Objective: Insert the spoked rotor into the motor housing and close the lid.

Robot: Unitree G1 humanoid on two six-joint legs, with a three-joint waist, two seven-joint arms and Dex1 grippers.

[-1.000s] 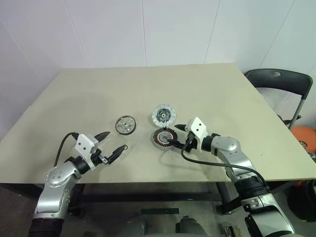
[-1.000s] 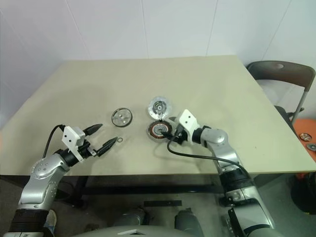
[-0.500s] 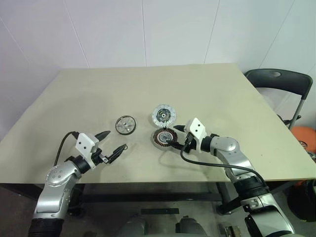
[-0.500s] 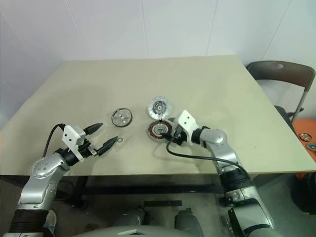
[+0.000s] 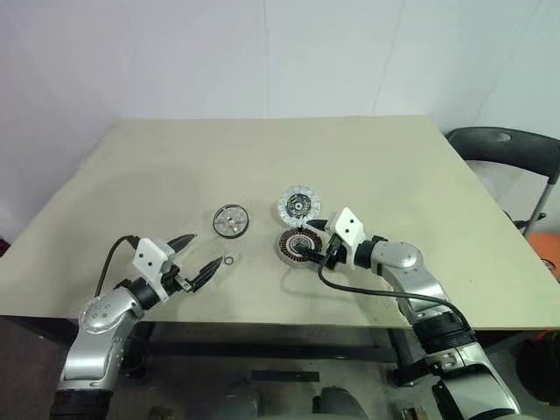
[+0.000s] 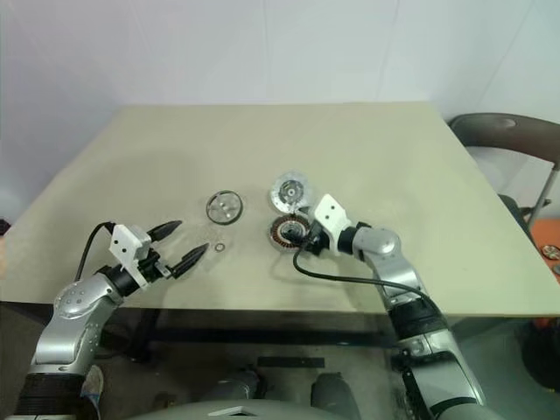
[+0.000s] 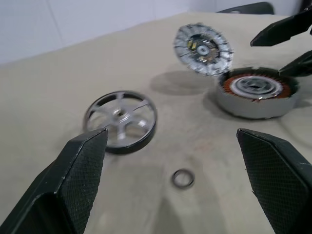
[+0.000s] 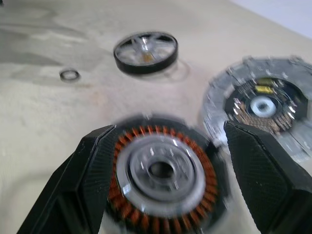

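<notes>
Change: the bench has shifted sideways in the head view since a second ago, so the camera has moved; the parts on the bench [image 5: 131,175] have shifted slightly right relative to both arms. No step has advanced; nothing is inserted yet.
Spoked rotor [image 5: 230,220]: lies flat on the bench, apart from the other discs, well ahead of the left hand; round, so no long axis, open face up.
Motor housing [image 5: 299,247]: flat on the bench, copper windings and silvery centre facing up, ready to receive the rotor.
Lid [image 5: 300,205]: just behind the housing, touching or almost touching its rim; the left wrist view shows it tilted up, propped against the housing.
Small ring [image 5: 228,260]: loose on the bench near the left fingertips.
Left hand [image 5: 197,258]: released, fingers spread wide, grasping nothing.
Right hand [image 5: 314,241]: fingers spread to either side of the housing; whether they touch it cannot be told.
</notes>
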